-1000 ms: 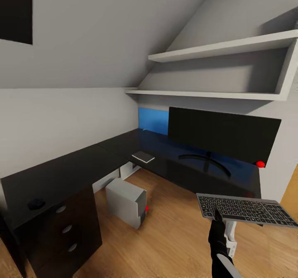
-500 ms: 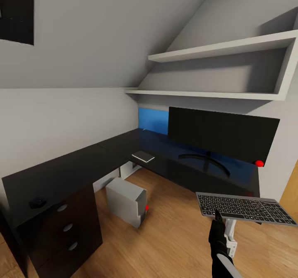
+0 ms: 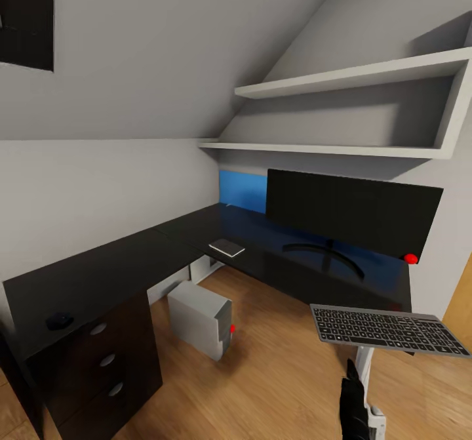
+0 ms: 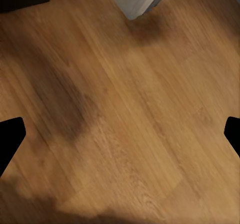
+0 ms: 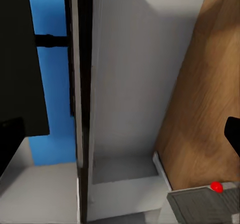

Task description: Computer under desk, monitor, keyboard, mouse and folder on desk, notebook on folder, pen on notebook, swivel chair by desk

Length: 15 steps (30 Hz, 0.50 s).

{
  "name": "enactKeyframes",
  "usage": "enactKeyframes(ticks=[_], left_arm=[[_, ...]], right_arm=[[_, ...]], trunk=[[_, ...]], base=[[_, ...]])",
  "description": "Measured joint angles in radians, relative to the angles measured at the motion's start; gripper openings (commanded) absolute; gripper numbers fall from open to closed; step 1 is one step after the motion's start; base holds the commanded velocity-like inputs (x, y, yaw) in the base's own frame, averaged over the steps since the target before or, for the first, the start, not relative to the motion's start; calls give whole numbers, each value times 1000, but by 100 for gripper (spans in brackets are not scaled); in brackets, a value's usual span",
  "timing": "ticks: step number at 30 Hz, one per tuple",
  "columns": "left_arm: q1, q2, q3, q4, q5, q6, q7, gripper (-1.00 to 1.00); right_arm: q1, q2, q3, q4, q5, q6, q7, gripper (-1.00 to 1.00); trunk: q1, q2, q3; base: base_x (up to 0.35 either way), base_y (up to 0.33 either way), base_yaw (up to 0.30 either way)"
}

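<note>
Keyboard (image 3: 388, 330) level in the air beside table (image 3: 131, 263) edge, near monitor (image 3: 354, 214). Right end effector (image 3: 357, 394) below it, apart, released. Left end effector (image 4: 120, 139) spread over floor (image 4: 120, 108). Mouse (image 3: 59, 320) on table.

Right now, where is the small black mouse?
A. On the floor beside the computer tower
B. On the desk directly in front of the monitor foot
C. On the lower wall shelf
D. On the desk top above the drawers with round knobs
D. In the head view the mouse lies on the black top of the desk, just above the drawers with round knobs, far from the monitor.
</note>
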<state>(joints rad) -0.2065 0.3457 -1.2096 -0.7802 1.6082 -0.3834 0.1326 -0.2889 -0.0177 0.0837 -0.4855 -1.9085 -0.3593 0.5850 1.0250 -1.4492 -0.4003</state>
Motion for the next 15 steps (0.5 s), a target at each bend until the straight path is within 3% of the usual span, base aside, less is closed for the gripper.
enactKeyframes(ticks=[3, 5, 7, 8, 12, 15], left_arm=[[0, 0, 0, 6, -1, 0, 0, 100], [0, -1, 0, 12, -1, 0, 0, 100], [0, -1, 0, 15, -1, 0, 0, 100], [0, -1, 0, 19, -1, 0, 0, 100], [0, -1, -1, 20, -1, 0, 0, 100], [0, -1, -1, 20, -1, 0, 0, 100]], right_arm=[[9, 0, 0, 77, -1, 1, 127, 100], [23, 2, 0, 143, -2, 0, 255, 100], [26, 3, 1, 175, -2, 0, 307, 100], [30, 2, -2, 255, -3, 1, 396, 100], [31, 0, 6, 291, 5, -13, 412, 100], [30, -3, 27, 314, 31, -41, 335, 100]], trunk=[[0, 0, 0], [0, 0, 0], [0, 0, 0], [0, 0, 0], [0, 0, 0], [0, 0, 0]], base=[[0, 0, 0], [0, 0, 0], [0, 0, 0], [0, 0, 0], [0, 0, 0], [0, 0, 0]])
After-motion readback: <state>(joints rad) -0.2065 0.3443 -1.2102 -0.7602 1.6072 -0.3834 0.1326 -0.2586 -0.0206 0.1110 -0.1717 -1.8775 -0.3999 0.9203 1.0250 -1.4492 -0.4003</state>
